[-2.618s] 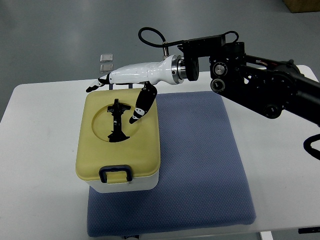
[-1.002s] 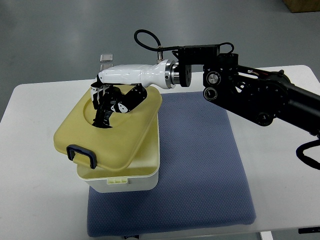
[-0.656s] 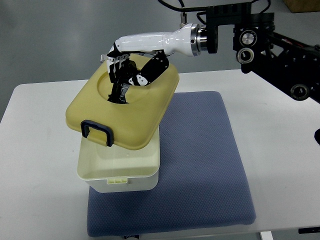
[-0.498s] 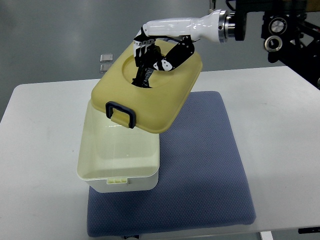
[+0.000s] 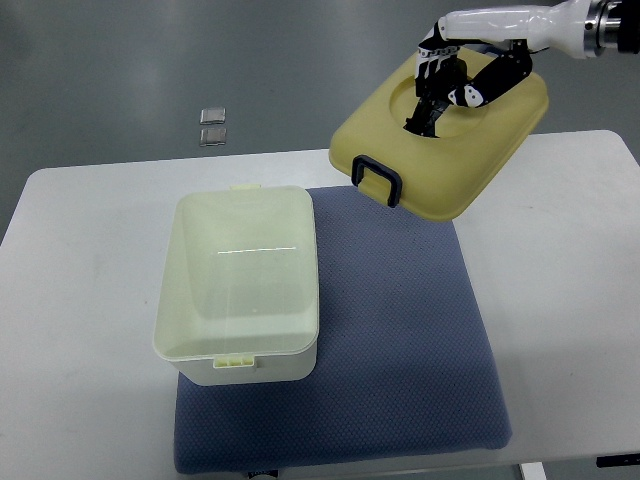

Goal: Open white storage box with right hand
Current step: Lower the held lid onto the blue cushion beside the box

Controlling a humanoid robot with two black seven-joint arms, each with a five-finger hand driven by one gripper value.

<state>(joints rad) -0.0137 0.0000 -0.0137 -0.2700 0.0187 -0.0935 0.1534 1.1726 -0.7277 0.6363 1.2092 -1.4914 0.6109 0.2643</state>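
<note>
One hand was in view, the right hand (image 5: 447,80), entering from the upper right with its fingers curled around the black handle in the recess of the yellow lid (image 5: 445,150); it held the lid tilted in the air above the far right part of the table (image 5: 80,300), fully clear of the box. The white storage box (image 5: 240,290) stood uncovered and apparently empty on the left edge of the blue mat (image 5: 400,340), left of the table's middle. Judged from this, the opening itself was done, and only setting the lid down remained.
</note>
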